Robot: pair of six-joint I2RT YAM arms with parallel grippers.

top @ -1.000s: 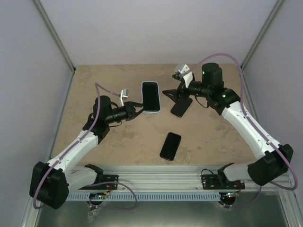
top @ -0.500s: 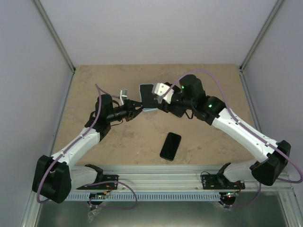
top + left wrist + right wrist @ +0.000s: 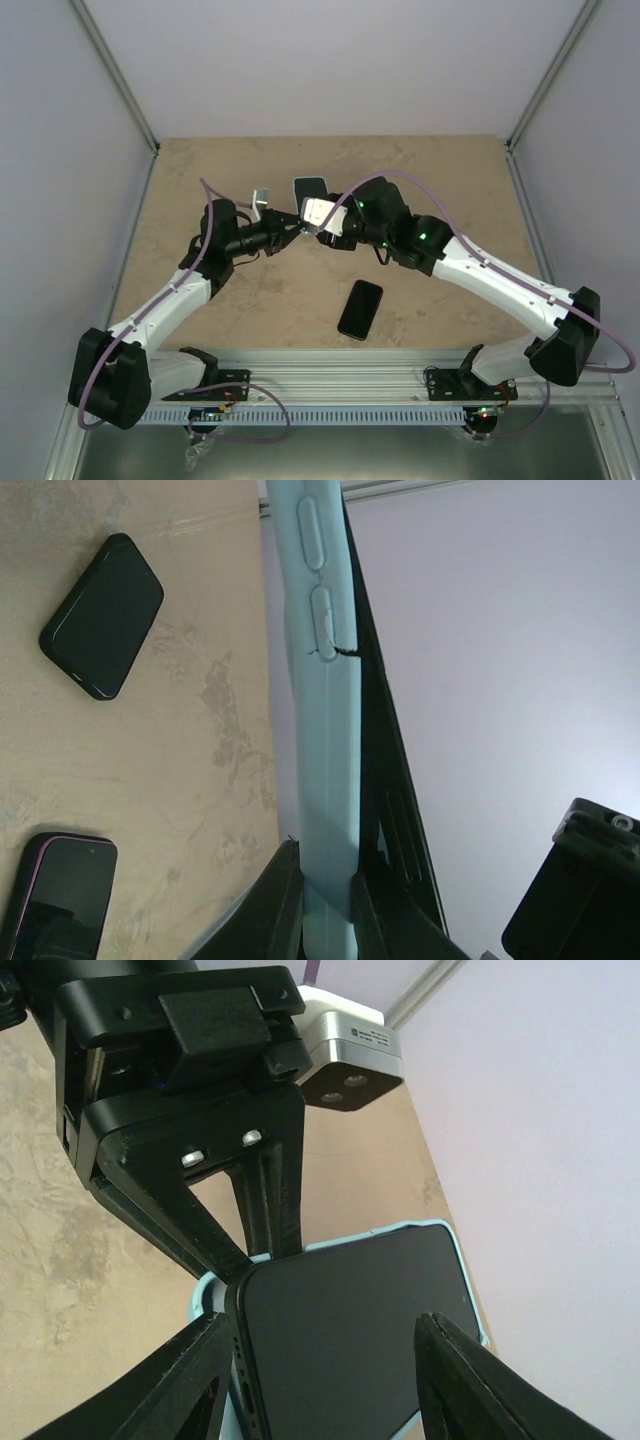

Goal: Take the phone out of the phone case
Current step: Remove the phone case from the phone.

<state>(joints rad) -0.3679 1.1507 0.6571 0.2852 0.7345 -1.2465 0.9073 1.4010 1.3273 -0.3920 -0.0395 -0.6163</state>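
Since the earlier frame the right gripper [image 3: 318, 218] has been swung from just to the right of the case [image 3: 330, 770] to directly against it. Its fingers [image 3: 205, 1370] are held apart on either side of the phone [image 3: 345, 1290]; whether they press on it cannot be told. The left gripper [image 3: 325, 885] is clamped on the case's lower end, and the case is held above the table [image 3: 450, 180]. The black phone is seated in the pale blue case, with a gap showing along one edge. A second phone [image 3: 360, 309] lies flat on the near side of the case.

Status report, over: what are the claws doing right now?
Left claw shut on the blue case. Right claw straddling the phone, grip unclear. Nothing blocking.
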